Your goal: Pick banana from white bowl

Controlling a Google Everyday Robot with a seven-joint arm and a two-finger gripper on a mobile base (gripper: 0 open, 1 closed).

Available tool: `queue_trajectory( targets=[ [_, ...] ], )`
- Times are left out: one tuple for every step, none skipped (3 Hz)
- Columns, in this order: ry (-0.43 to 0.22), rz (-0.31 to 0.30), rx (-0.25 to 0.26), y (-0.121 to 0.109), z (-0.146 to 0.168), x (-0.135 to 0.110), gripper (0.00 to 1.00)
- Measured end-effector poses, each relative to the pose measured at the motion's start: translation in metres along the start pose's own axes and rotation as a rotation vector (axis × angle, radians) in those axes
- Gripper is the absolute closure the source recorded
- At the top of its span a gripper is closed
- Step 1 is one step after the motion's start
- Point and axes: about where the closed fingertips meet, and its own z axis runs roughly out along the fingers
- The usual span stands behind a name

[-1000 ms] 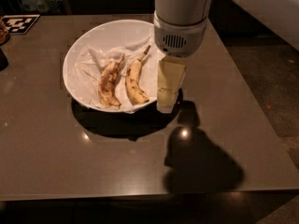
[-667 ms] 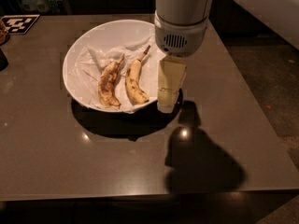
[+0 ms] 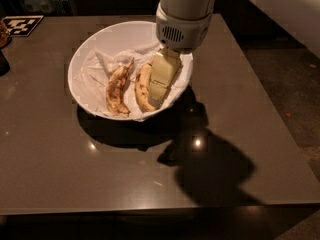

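The white bowl sits on the dark table, lined with crumpled white paper. Two bananas lie in it side by side. The banana, smoother and yellow, lies on the right, its upper end hidden behind my arm. A flatter, brown-blotched banana lies to its left. My gripper hangs from the white arm above the bowl's right part, just right of the banana and partly over it.
The dark grey table extends in front of and to the right of the bowl, with my arm's shadow on it. A black-and-white marker tag lies at the far left corner. A dark object stands at the left edge.
My gripper has moved left, from over the bowl's right rim to above the bowl, partly over the yellow banana. The bananas have not moved.
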Motion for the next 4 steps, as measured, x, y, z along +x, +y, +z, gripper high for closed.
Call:
queue_trajectory(
  targets=[
    [-0.020, 0.008, 0.008, -0.002, 0.001, -0.006, 0.00],
    [-0.047, 0.011, 0.012, -0.002, 0.003, -0.009, 0.00],
    [-0.073, 0.021, -0.014, 0.000, 0.019, -0.013, 0.00],
    [-0.087, 0.043, -0.051, -0.009, 0.039, -0.011, 0.00]
  ],
)
